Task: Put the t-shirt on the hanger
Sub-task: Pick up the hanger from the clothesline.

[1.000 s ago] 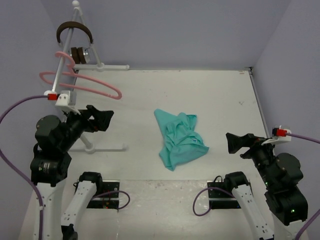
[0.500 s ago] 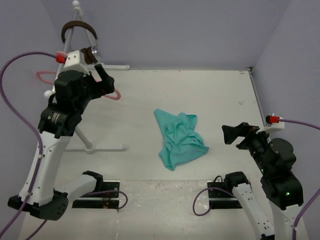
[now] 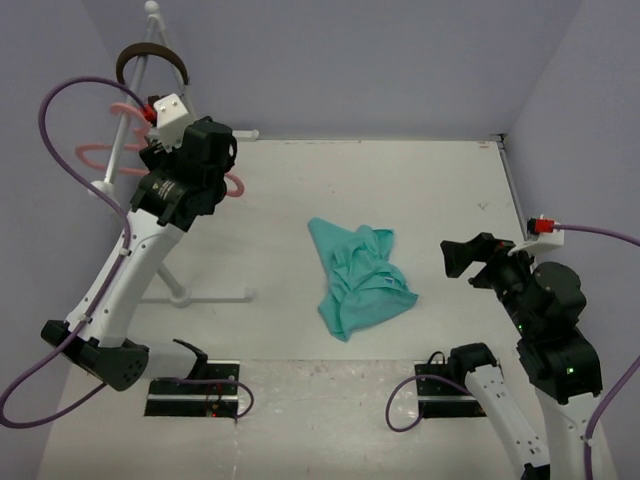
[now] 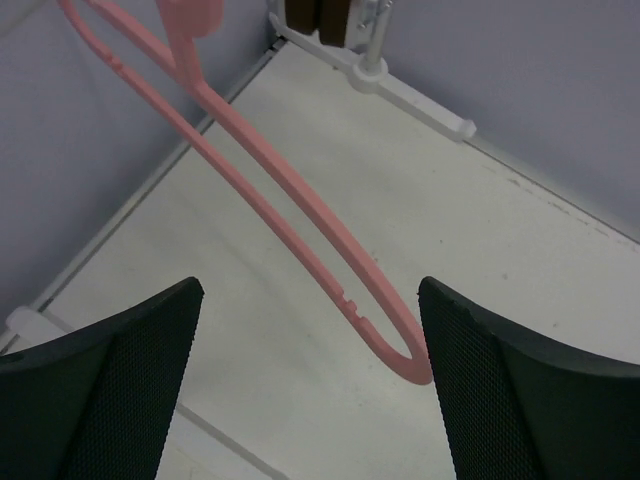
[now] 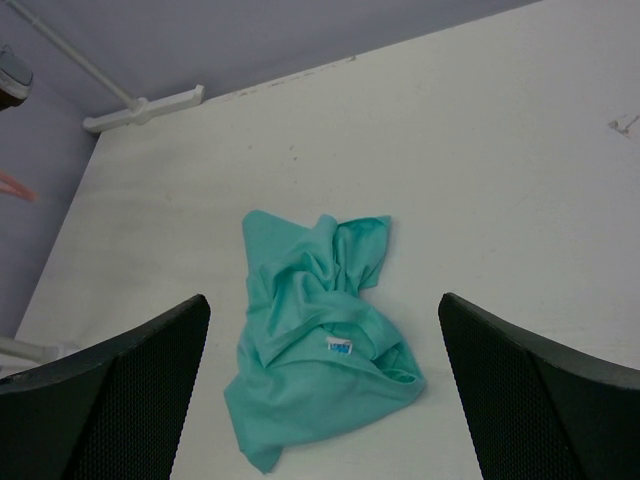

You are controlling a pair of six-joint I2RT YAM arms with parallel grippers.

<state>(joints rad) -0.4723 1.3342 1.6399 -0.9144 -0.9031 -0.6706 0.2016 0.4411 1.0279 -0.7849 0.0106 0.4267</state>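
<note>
The teal t-shirt [image 3: 360, 280] lies crumpled on the table's middle; in the right wrist view the t-shirt [image 5: 320, 350] shows a white neck label on top. The pink hanger [image 3: 95, 155] hangs on the white rack at the far left. My left gripper [image 3: 215, 150] is raised at the hanger's right end and is open. In the left wrist view the hanger [image 4: 270, 180] runs down between the jaws of the left gripper [image 4: 310, 290], its tip close to the right finger. My right gripper [image 3: 455, 258] is open and empty, held above the table right of the shirt, as the right wrist view [image 5: 325, 300] shows.
The white tubular rack [image 3: 175, 285] stands at the left, its feet [image 4: 410, 95] along the back wall and toward the front. Brown headphones [image 3: 150, 58] hang on its top. Walls close the table at the back and both sides.
My left arm has swung back from near the rack's front foot to the hanger's right end. My right arm has moved back a little.
</note>
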